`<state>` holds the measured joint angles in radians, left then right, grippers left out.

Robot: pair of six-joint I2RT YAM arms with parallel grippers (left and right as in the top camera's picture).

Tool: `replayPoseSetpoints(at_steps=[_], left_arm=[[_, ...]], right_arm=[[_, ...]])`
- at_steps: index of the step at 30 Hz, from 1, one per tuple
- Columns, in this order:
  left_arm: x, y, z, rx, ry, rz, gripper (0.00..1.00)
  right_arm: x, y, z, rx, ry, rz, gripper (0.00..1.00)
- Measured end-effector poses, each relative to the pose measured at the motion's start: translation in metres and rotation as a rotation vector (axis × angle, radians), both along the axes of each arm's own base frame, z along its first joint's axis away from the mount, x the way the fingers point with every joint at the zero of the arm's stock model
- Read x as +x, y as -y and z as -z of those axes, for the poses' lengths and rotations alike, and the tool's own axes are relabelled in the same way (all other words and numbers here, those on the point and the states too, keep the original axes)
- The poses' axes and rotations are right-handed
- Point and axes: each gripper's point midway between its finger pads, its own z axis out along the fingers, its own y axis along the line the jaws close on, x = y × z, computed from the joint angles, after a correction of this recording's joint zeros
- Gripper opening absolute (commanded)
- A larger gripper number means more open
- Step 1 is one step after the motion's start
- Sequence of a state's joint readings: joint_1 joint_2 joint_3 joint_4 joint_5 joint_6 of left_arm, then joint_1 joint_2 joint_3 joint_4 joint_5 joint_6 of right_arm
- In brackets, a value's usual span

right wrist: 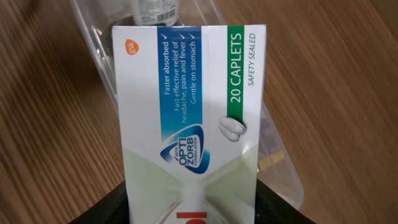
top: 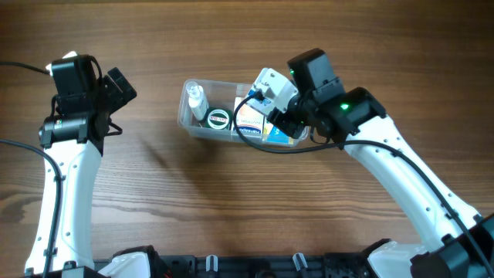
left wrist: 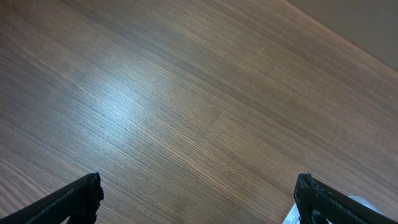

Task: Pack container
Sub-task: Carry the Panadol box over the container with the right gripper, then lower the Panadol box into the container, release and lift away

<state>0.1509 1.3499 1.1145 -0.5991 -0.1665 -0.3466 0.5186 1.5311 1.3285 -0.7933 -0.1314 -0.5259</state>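
The clear container (top: 202, 133) stands in the middle of the table. It holds a small clear bottle (top: 197, 100) at its left end and a round dark tin (top: 218, 119) beside it. My right gripper (top: 282, 116) is half open around a white caplet box (top: 251, 118) over the container's right half. In the right wrist view the box (right wrist: 193, 99) fills the space between the fingers (right wrist: 189, 211), with the container's rim (right wrist: 280, 168) behind it. My left gripper (top: 120, 108) is open and empty over bare wood left of the container, as its wrist view (left wrist: 199, 186) shows.
A blue and yellow box (top: 279, 137) lies at the container's right end, under my right gripper. The tabletop (left wrist: 186, 93) is brown wood. A black cable loops from the right wrist across the container's front edge.
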Motion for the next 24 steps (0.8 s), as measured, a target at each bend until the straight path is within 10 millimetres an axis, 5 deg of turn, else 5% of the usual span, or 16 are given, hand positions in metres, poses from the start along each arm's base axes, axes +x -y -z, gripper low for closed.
replayPoseSetpoints(at_steps=[13,20,24], left_arm=[[0.000,0.000,0.000,0.000,0.000,0.000,1.00],[0.000,0.000,0.000,0.000,0.000,0.000,1.00],[0.000,0.000,0.000,0.000,0.000,0.000,1.00]], right_arm=[[0.020,0.005,0.046,-0.161,0.001,-0.059,0.53],[0.026,0.011,0.090,-0.251,-0.071,-0.064,0.54],[0.028,0.011,0.095,-0.266,-0.069,-0.070,0.75]])
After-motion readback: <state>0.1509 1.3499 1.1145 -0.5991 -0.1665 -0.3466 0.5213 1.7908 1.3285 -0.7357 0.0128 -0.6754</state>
